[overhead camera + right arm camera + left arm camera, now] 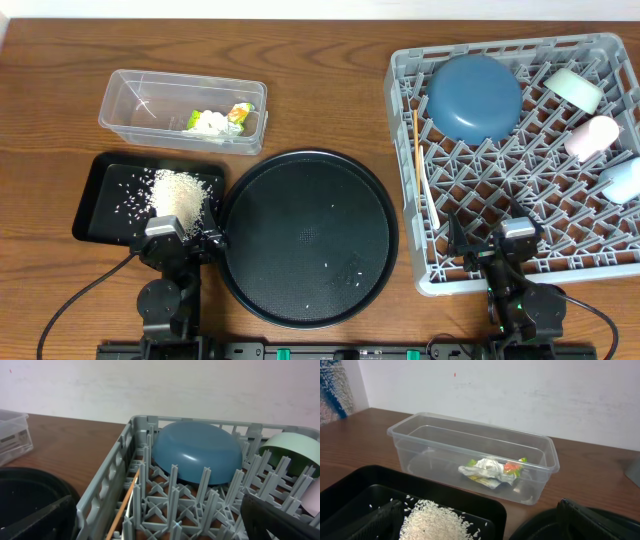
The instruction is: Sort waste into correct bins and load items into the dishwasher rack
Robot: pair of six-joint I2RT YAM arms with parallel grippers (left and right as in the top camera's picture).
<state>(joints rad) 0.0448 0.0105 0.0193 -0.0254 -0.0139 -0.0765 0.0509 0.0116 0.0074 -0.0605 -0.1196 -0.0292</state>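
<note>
The clear tub (135,100) holds the white tissue (207,122) and the yellow-green wrapper (240,113); both show in the left wrist view (487,467). The rice heap (180,193) lies in the black rectangular tray (100,195). The grey rack (405,120) holds the blue bowl (475,96), the green bowl (573,88), two pale cups (591,137) and the chopsticks (418,165). My left gripper (186,233) is open and empty over the tray's near right corner, by the rice (435,520). My right gripper (490,240) is open and empty over the rack's front edge (107,490).
The large round black tray (308,237) lies between the two arms with nothing on it. Loose grains are scattered in the rectangular tray. Bare wooden table runs along the back.
</note>
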